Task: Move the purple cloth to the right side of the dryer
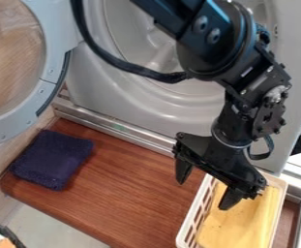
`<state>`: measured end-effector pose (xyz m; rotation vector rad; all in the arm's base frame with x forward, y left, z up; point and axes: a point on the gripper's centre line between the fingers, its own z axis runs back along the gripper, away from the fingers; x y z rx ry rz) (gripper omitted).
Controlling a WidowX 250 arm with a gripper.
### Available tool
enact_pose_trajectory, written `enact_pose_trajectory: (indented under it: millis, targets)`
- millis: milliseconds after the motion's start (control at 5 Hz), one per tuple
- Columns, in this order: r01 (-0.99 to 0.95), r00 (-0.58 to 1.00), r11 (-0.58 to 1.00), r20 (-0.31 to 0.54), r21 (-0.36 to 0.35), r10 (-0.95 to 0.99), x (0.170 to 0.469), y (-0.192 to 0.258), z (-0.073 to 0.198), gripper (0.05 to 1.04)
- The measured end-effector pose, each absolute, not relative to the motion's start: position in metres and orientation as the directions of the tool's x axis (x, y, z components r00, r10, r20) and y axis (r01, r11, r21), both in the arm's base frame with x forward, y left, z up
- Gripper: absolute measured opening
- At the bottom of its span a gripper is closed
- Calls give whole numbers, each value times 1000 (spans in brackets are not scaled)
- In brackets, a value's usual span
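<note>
The purple cloth [52, 159], dark and folded into a square, lies flat on the left part of the brown wooden board in front of the dryer [178, 104]. The black gripper [203, 193] hangs well to the right of the cloth, over the board and the left edge of a white basket. Its two fingers are spread wide, with nothing between them, and do not touch the cloth.
The white basket [194, 215] with a yellow cloth inside stands at the right. The round dryer door [39, 104] hangs open at the upper left, and a metal rail [113, 127] runs behind the wooden board [123, 193].
</note>
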<state>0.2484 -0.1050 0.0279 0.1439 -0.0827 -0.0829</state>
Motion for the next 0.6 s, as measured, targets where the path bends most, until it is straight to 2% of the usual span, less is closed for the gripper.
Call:
enact_pose_trajectory:
  millis: [200, 400, 600]
  targets:
    - [81, 995, 984, 49, 156, -90, 244, -101, 21, 1000]
    - [-35, 999, 985, 31, 168, 30, 243, -55, 22, 999]
    - [-160, 986, 974, 65, 159, 152, 244, -10, 26, 999]
